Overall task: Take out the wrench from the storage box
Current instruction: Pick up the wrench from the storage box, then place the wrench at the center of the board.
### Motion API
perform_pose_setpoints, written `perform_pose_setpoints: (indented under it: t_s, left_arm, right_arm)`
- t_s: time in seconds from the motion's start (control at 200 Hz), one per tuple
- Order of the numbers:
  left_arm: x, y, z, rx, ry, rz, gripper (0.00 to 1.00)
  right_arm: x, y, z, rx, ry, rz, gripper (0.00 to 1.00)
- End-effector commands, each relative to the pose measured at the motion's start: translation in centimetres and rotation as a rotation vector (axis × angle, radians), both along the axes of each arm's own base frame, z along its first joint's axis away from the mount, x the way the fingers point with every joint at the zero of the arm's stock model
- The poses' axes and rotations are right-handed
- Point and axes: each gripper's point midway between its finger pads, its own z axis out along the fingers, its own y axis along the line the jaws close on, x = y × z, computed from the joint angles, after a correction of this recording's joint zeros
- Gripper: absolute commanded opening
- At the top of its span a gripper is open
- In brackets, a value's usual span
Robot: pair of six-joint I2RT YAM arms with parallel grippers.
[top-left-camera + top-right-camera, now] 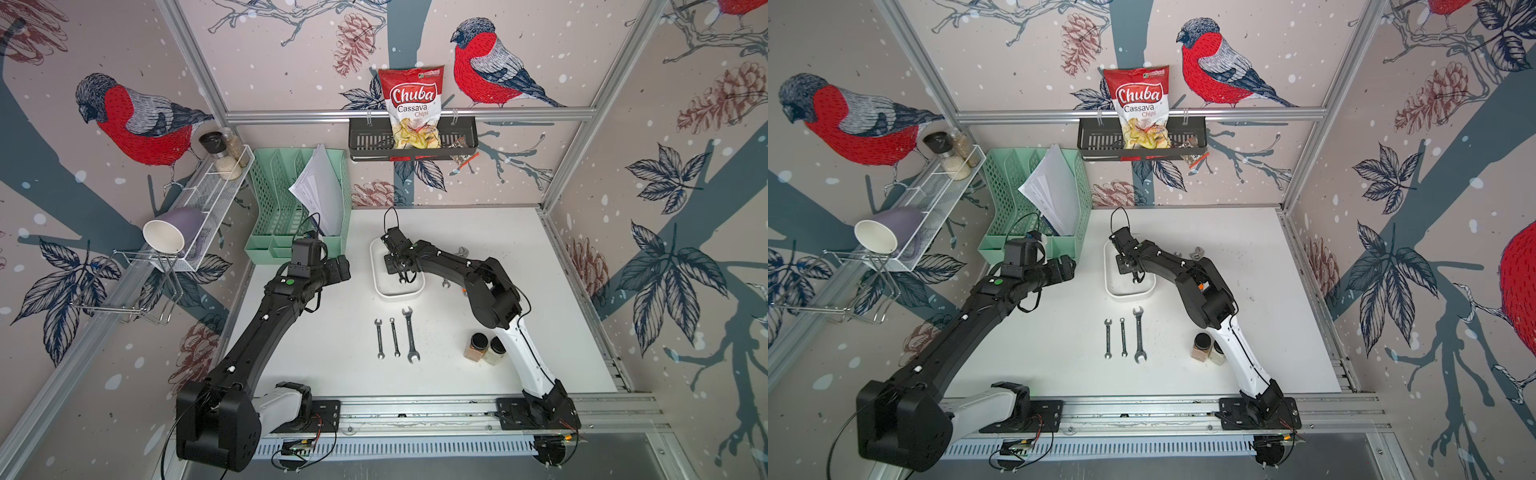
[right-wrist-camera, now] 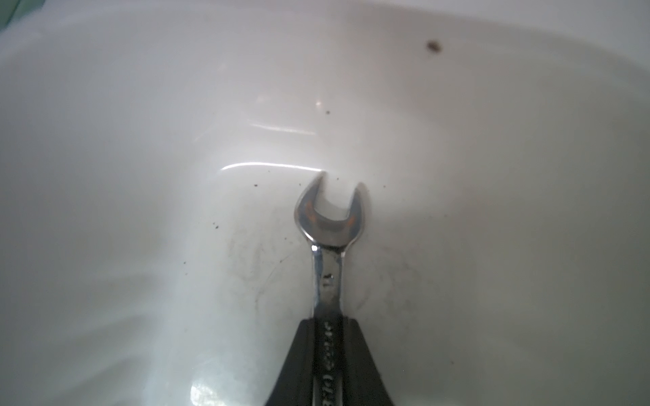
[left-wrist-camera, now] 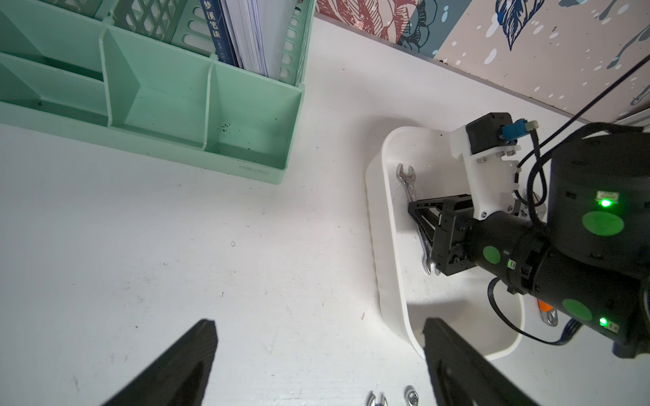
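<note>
- In both top views we see the storage box (image 1: 398, 296) on the table (image 1: 332, 332), its length running from the far wall toward the arms' bases. The right hand (image 1: 405, 275) reaches down into it. Only a short end of the wrench (image 1: 402, 281) shows beneath, pointing toward the bases.
- The left hand (image 1: 343, 267) hovers beside the box, apart from it, near the mint-green organizer (image 1: 266, 249). Three other wrenches (image 1: 394, 337) lie side by side nearer the bases.
- In the left wrist view the left hand's fingers (image 3: 190, 358) stand wide apart over bare table, released. The wrench (image 3: 407, 181) lies lengthwise in the box, parallel to a long wall and close by it, with the right hand across its middle.
- In the right wrist view the right hand's fingers (image 2: 357, 351) press either side of the shank, grasping the wrench. Its open-ended head points away from the hand toward the box's curved end wall. We cannot tell whether it rests on the box floor or sits just off it.
</note>
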Motion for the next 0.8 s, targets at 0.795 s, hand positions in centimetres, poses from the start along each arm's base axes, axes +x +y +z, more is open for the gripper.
perform_pose_setpoints:
  t_s: [0.795]
  left_arm:
    - [0.3, 0.2, 0.4, -0.001, -0.023, 0.001, 0.95]
  right_arm:
    - [2.1, 0.7, 8.2, 0.038, -0.045, 0.01, 0.11]
